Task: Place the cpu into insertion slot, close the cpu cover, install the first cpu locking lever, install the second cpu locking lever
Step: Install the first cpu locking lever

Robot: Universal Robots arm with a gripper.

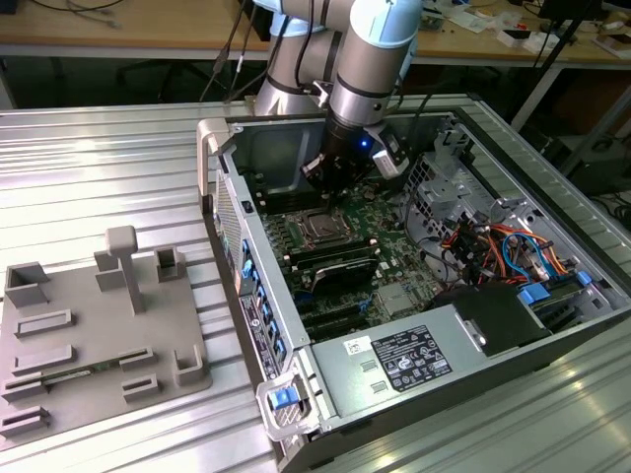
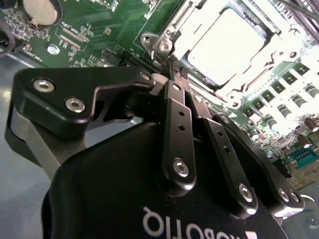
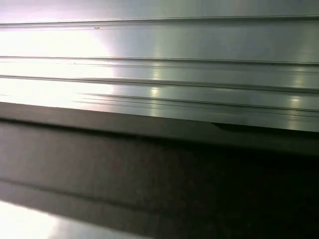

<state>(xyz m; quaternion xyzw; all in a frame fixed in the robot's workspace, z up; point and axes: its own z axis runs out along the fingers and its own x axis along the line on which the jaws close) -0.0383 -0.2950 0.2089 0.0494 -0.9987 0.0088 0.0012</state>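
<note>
Inside an open computer case (image 1: 414,296), a robot arm (image 1: 365,59) reaches down to the green board (image 1: 389,232).
Its gripper (image 2: 175,69), fingers pinched together, stands at a corner of the insertion slot (image 1: 302,227), where the cpu cover (image 2: 192,20) lies over the seated cpu (image 2: 227,45).

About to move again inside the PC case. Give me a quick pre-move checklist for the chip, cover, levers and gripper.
1. Chip lying flat in place: ok.
2. Cover lowered around the chip: ok.
3. Both locking levers latched: cannot tell.
4. Gripper shut, nothing seen between its fingers: ok.
5. Gripper tip beside the cover's corner, off the chip: ok.
</note>
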